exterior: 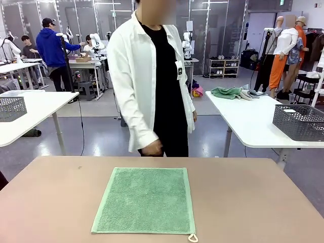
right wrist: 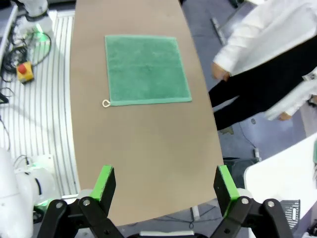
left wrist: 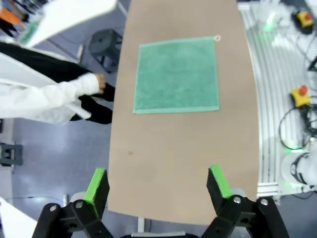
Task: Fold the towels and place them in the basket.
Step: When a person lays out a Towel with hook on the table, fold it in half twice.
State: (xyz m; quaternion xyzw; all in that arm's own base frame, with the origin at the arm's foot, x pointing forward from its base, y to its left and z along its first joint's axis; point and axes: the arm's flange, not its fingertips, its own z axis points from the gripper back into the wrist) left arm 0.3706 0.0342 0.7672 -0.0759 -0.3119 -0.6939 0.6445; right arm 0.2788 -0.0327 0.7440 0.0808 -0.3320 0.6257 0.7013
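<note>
One sea-green towel point(exterior: 144, 200) lies spread flat and unfolded in the middle of the brown table point(exterior: 253, 202), its cream hanging loop at the near right corner. It also lies ahead of both wrist cameras point(left wrist: 177, 74) point(right wrist: 146, 69). My left gripper point(left wrist: 158, 181) hovers high over its end of the table, open and holding nothing, well short of the towel. Over the opposite end, my right gripper point(right wrist: 164, 181) is likewise open and bare. No basket is on the brown table.
A person in a long white coat stands at the table's far edge, one hand point(exterior: 152, 149) low near it. Neighbouring white tables carry a grey mesh container point(exterior: 298, 121) at right, with heaped cloths point(exterior: 233, 92), and another container point(exterior: 11, 108) at left.
</note>
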